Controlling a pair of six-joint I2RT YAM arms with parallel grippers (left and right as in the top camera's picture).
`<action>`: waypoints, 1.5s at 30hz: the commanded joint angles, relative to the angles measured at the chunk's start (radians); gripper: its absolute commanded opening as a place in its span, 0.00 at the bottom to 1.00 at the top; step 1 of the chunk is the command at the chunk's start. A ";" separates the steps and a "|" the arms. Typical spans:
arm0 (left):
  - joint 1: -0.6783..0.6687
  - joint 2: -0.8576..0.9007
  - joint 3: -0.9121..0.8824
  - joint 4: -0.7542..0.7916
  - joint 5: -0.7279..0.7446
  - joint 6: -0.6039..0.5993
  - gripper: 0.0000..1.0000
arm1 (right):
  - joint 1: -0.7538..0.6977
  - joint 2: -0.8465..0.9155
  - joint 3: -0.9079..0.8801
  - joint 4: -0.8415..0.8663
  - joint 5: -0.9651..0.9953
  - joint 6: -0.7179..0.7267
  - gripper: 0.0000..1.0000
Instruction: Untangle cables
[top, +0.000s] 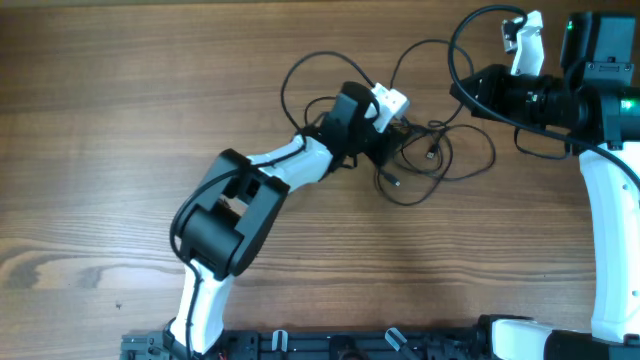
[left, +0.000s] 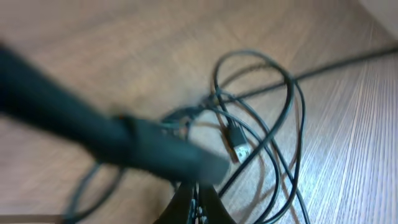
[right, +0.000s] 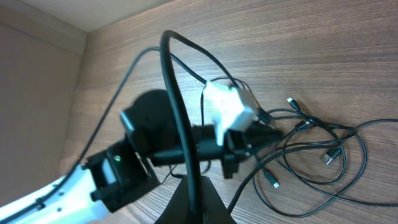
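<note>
Toward the far edge of the desk (top: 120, 120), a little right of centre, the cables (top: 430, 152) lie as one loose knot. Thin black strands loop over each other, small plug ends show among them, and one wide loop reaches out to the right.

Nothing has been drawn clear of the pile, so by my reading the task is at its start. Every strand is yet to be separated and laid apart.

Your left hand (left: 195, 198) is down in the left side of the knot, fingers together. Strands run right up to its tips, but the wrist view is too blurred to say whether one is pinched.

Your right hand (right: 188, 202) sits just beyond the knot's right side, toward the far right corner, fingers together. None of the thin cables looks held there. A thicker black lead (right: 171, 93) arches across its camera; I take that to be the arm's own wiring, not part of the job.

Under everything is brown wood-grain desk, matte, with the grain running left to right. A row of black fittings (top: 350, 345) lines the near edge between the two arm bases. Past the desk's edge in the right wrist view is a plain beige surface (right: 31, 93); whether it is wall or floor, I cannot tell.
</note>
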 joint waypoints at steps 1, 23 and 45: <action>0.022 -0.077 0.016 0.003 0.012 -0.006 0.04 | 0.004 -0.024 0.013 0.000 0.005 -0.020 0.04; -0.031 0.031 0.016 0.024 0.055 0.005 0.66 | 0.004 -0.029 0.013 -0.001 -0.003 -0.017 0.04; 0.010 -0.024 0.032 0.006 -0.021 -0.024 0.04 | 0.004 -0.029 0.013 -0.016 0.086 -0.015 0.04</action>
